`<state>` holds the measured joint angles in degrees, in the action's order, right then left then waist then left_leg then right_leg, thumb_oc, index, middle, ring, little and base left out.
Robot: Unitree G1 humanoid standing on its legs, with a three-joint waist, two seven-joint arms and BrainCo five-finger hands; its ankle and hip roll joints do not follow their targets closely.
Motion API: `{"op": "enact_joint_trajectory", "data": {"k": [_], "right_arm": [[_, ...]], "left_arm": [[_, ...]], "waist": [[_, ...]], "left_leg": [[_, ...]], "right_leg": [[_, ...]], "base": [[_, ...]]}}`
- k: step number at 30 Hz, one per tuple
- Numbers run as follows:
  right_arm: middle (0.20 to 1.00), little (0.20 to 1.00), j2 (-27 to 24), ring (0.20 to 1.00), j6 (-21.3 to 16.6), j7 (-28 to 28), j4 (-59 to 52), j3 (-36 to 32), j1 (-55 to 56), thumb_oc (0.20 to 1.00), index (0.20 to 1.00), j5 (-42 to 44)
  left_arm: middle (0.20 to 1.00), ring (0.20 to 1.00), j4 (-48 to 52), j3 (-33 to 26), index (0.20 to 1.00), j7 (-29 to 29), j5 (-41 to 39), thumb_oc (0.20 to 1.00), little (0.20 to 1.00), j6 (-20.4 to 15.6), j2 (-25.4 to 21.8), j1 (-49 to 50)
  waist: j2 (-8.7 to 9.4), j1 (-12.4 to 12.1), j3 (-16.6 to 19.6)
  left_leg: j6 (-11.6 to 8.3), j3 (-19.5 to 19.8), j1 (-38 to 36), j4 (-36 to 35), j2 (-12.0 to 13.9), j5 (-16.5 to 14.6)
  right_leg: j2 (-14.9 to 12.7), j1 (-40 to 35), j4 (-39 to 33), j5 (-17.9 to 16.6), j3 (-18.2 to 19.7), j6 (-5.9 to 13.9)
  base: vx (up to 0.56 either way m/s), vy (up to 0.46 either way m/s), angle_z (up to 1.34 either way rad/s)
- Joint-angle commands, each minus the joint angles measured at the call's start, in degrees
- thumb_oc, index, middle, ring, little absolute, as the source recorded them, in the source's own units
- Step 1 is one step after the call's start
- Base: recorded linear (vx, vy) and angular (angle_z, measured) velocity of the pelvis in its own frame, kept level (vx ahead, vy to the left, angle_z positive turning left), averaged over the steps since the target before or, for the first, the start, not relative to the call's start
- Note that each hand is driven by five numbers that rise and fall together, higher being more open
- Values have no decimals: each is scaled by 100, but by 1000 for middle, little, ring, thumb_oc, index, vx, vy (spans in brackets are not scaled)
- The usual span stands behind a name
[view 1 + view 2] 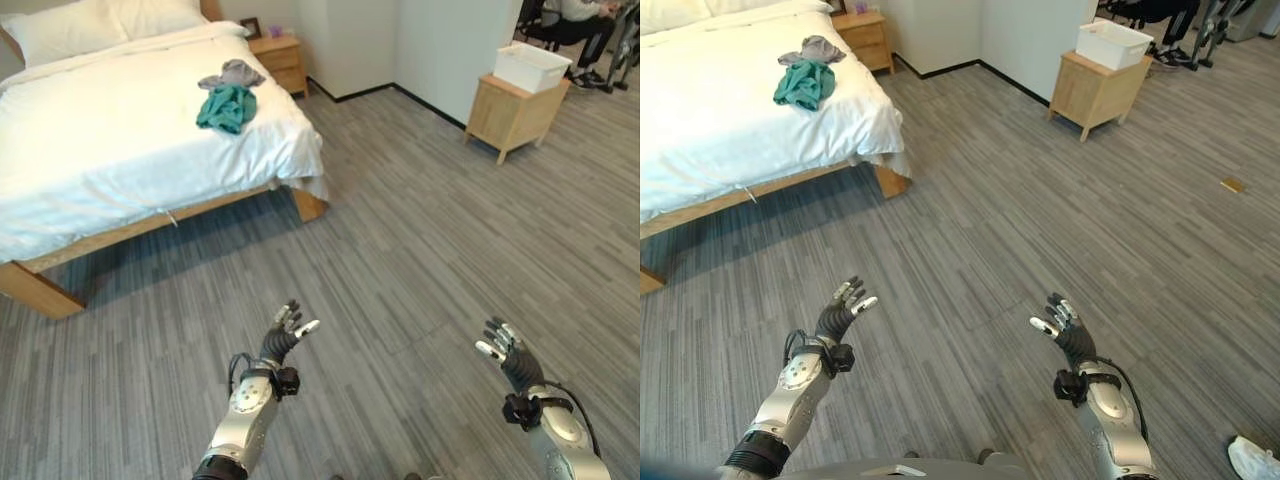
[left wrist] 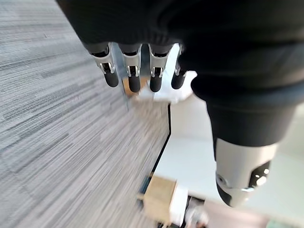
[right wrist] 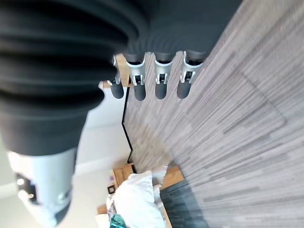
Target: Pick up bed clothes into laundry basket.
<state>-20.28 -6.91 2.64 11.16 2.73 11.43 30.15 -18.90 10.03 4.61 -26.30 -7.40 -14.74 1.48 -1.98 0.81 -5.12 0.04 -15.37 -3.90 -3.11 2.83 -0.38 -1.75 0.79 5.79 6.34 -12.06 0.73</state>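
A: Let us begin with the biggest thing. The bed [image 1: 110,130] takes the far left of the room, with white sheets. The clothes [image 1: 228,98] lie on it near the right edge, toward the foot end: a teal piece, and a grey piece [image 1: 812,48] touching it on the side of the pillows.

B: And the basket?

A: A white laundry basket [image 1: 532,66] stands on a low wooden cabinet [image 1: 512,112] far to the right, by the wall. So clothes and basket are well apart, on opposite sides of the room.

B: Which hand is nearer to the clothes?

A: The left hand [image 1: 287,334], I judge, because the pile lies ahead and to the left of both hands. The right hand [image 1: 505,352] is on the side of the basket. Both hover over the bare floor [image 1: 420,250], with fingers straight and spread, holding nothing.

B: Has the pile a long axis?

A: Yes, it runs roughly from the head of the bed toward the foot. It is far outside the reach, so I think the robot must first walk to the right edge of the bed.

B: Do the wrist views add something?

A: The right wrist view shows, past the fingers [image 3: 161,88], the corner of the bed with a small bit of teal. The left wrist view shows its own relaxed fingers [image 2: 134,78] and a wooden piece of furniture, too blurred to name.
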Motion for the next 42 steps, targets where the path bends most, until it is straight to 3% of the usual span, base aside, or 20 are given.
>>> {"op": "enact_joint_trajectory", "data": {"k": [1, 6, 11, 13, 16, 19, 21, 22, 23, 24, 25, 26, 27, 29, 31, 34, 35, 36, 39, 42], "right_arm": [[1000, 1000, 220, 1000, -431, -32, -221, -67, -235, 1000, 1000, 321], [1000, 1000, 71, 1000, -347, 6, -243, 148, -490, 1000, 1000, 191], [1000, 1000, 105, 1000, -265, 167, -483, 467, -550, 1000, 1000, 143], [1000, 1000, 151, 1000, -226, 180, -532, 462, -514, 1000, 1000, 127], [1000, 1000, 248, 1000, -263, 222, -518, 287, -241, 1000, 1000, 401], [1000, 1000, 227, 1000, -200, 238, -561, 196, -16, 1000, 1000, 346], [1000, 1000, 182, 1000, -153, 276, -563, 177, 22, 1000, 1000, 323], [1000, 1000, 177, 1000, -121, 331, -585, 140, 97, 1000, 1000, 420], [1000, 1000, 176, 1000, -121, 331, -586, 140, 98, 1000, 1000, 420], [1000, 1000, 133, 1000, -138, 381, -566, 173, 123, 1000, 1000, 394], [1000, 1000, 141, 1000, -140, 337, -414, 214, 83, 1000, 1000, 670], [1000, 1000, 142, 1000, -141, 339, -411, 215, 79, 1000, 1000, 671], [1000, 1000, 152, 1000, -150, 300, -408, 219, 43, 1000, 1000, 900], [1000, 1000, 211, 1000, -198, 280, -338, 255, -28, 1000, 1000, 1451], [1000, 1000, 23, 1000, -122, 144, -205, 260, -78, 1000, 1000, 1332], [1000, 1000, 27, 1000, -95, 196, -149, 224, -84, 1000, 1000, 1461], [1000, 1000, -33, 1000, -94, 287, -133, 150, 12, 1000, 1000, 1439], [1000, 1000, -34, 1000, -94, 288, -133, 147, 15, 1000, 1000, 1439], [1000, 1000, -36, 1000, -67, 374, -71, 205, 57, 1000, 1000, 1271], [1000, 1000, -60, 1000, 2, 449, -57, 205, 1, 1000, 1000, 1178]], "left_arm": [[1000, 1000, 181, -173, 1000, 82, 85, 1000, 1000, -417, -224, -335], [1000, 1000, 277, -206, 1000, 130, 280, 1000, 1000, -399, -390, -454], [1000, 1000, 389, -110, 1000, 99, 565, 1000, 1000, -313, -513, -502], [1000, 1000, 364, -90, 1000, 86, 552, 1000, 1000, -310, -518, -512], [1000, 1000, 351, 63, 1000, -21, 617, 1000, 1000, -294, -494, -582], [1000, 1000, 211, 229, 1000, -128, 742, 1000, 1000, -262, -482, -747], [1000, 1000, 214, 337, 1000, -140, 829, 1000, 1000, -276, -455, -851], [1000, 1000, 230, 403, 1000, -218, 877, 1000, 1000, -227, -460, -834], [1000, 1000, 231, 403, 1000, -218, 877, 1000, 1000, -227, -459, -834], [1000, 1000, 292, 394, 1000, -218, 943, 1000, 1000, -244, -492, -770], [1000, 1000, 346, 444, 1000, -245, 947, 1000, 1000, -185, -434, -722], [1000, 1000, 346, 442, 1000, -245, 947, 1000, 1000, -184, -436, -723], [1000, 1000, 361, 429, 1000, -244, 887, 1000, 1000, -157, -428, -719], [1000, 1000, 433, 437, 1000, -285, 651, 1000, 1000, -91, -415, -746], [1000, 1000, 429, 555, 1000, -274, 617, 1000, 1000, -62, -333, -876], [1000, 1000, 330, 641, 1000, -354, 567, 1000, 1000, -65, -292, -875], [1000, 1000, 257, 767, 1000, -465, 636, 1000, 1000, -96, -277, -812], [1000, 1000, 256, 769, 1000, -465, 637, 1000, 1000, -98, -274, -812], [1000, 1000, 187, 890, 1000, -607, 789, 1000, 1000, -111, -278, -712], [1000, 1000, 289, 828, 1000, -680, 776, 1000, 1000, -69, -279, -620]], "waist": [[408, -63, -56], [404, -128, -185], [256, -76, -614], [233, -16, -655], [257, 351, -705], [304, 587, -615], [284, 669, -538], [223, 689, -456], [221, 691, -458], [236, 656, -444], [229, 645, -416], [240, 667, -400], [357, 646, -418], [596, 392, -614], [768, -13, -873], [788, -147, -844], [677, -274, -728], [696, -280, -719], [503, -505, -468], [470, -574, -355]], "left_leg": [[-246, 106, 69, -189, -317, 170], [-157, 54, 100, -189, -339, 95], [103, 88, -235, -189, -277, -167], [73, 130, -349, -189, -239, -176], [-259, 456, -946, -189, -168, -435], [-507, 713, -1260, -189, 1, -564], [-622, 797, -1490, -189, 164, -594], [-726, 883, -1584, -189, 302, -207], [-727, 884, -1586, -189, 305, -208], [-782, 909, -1550, 169, 432, 50], [-880, 956, -1013, 1665, 863, 1073], [-882, 983, -977, 1672, 853, 1085], [-866, 798, -606, 2815, 1067, 1414], [-654, 657, 277, 4290, 1119, 1535], [-561, 579, 1556, 4936, 885, 1094], [-594, 403, 2015, 4439, 797, 988], [-632, 53, 2142, 3018, 698, 1107], [-622, 28, 2117, 2949, 669, 1148], [-599, -416, 2083, 344, 93, 1566], [-545, -828, 2064, 54, 8, 1676]], "right_leg": [[-453, -603, -864, -770, -154, 822], [-571, -318, -312, -711, -31, 894], [-807, 1119, 2633, -1422, 88, 1197], [-813, 1365, 2679, -1419, 111, 1213], [-781, 1755, 535, -1392, 252, 1099], [-738, 1910, -475, -1780, 411, 1250], [-836, 2027, -503, -1981, 120, 1330], [-745, 1910, -370, -1871, 57, 1237], [-744, 1907, -370, -1869, 54, 1237], [-691, 1830, -184, -1850, -3, 1095], [-394, 1485, -155, -1588, -30, 778], [-411, 1498, -164, -1598, -46, 774], [-350, 1255, -189, -1430, -94, 582], [-160, 617, -386, -1077, -68, 195], [-113, -130, -599, -730, 59, 103], [-126, -495, -757, -651, 110, 173], [-54, -799, -905, -512, 136, 273], [-79, -789, -909, -523, 142, 277], [205, -1444, -1079, -201, 352, 438], [349, -1744, -1079, -65, 455, 448]], "base": [[18, 35, 0], [29, 83, -12], [105, 123, -20], [228, 17, -20], [607, -189, 19], [443, -167, 58], [649, -295, 85], [534, -263, 81], [347, -183, 75], [480, -382, 70], [475, -386, 41], [504, -501, 31], [396, -453, 16], [566, -601, -10], [562, -396, -25], [573, -88, -22], [438, 21, -38], [846, 54, -38], [644, 42, -27], [420, 1, -9]]}}
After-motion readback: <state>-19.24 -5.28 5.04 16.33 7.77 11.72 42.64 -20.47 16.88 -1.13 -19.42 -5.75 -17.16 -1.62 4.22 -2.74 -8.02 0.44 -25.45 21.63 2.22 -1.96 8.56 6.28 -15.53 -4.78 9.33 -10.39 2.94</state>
